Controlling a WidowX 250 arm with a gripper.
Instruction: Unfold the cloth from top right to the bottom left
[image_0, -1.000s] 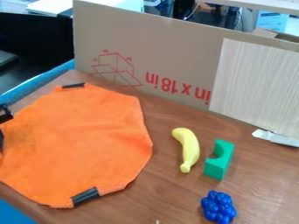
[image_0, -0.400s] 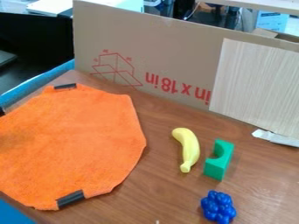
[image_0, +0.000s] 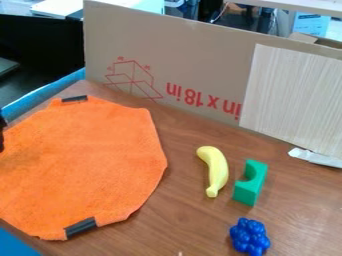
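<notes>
The orange cloth (image_0: 83, 165) lies spread over the left part of the wooden table, its left side running out at the view's left edge. Dark strips mark its top corner and its bottom edge. A small black part of the gripper (image_0: 1, 134) shows at the left edge, at the cloth's upper left side. Whether it touches the cloth I cannot tell.
Right of the cloth are a yellow banana (image_0: 214, 171), a green block (image_0: 250, 183) and a blue bunch of grapes (image_0: 250, 237). A cardboard panel (image_0: 200, 60) stands along the table's back, with a white scrap (image_0: 315, 157) at its right.
Since the first frame the cloth has shifted left by a small amount. The black arm parts at the left edge went left out of view, then a piece came back in slightly.
</notes>
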